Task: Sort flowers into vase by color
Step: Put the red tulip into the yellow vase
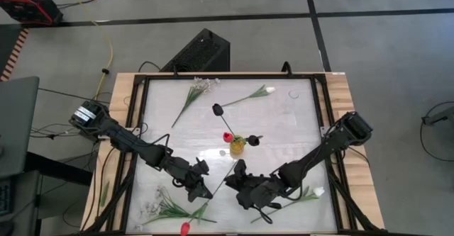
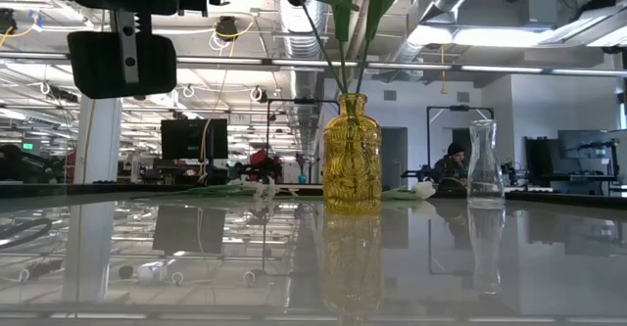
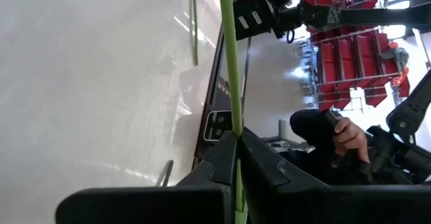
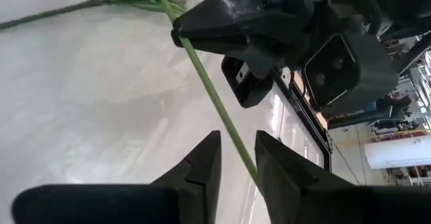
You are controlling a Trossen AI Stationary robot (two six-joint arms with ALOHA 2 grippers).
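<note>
A few tulips stand in the ribbed yellow glass vase (image 1: 237,146); the left gripper (image 3: 236,158) pinches a thin green stem (image 3: 229,69); the right gripper (image 4: 236,158) brackets it, part-open; flowers remain scattered.

One camera hangs above me, looking straight down on the whole table (image 1: 298,133). Another sits at tabletop level, facing the room past the yellow vase (image 2: 352,154) — both share it. My wrist cameras look close along my fingers.
</note>
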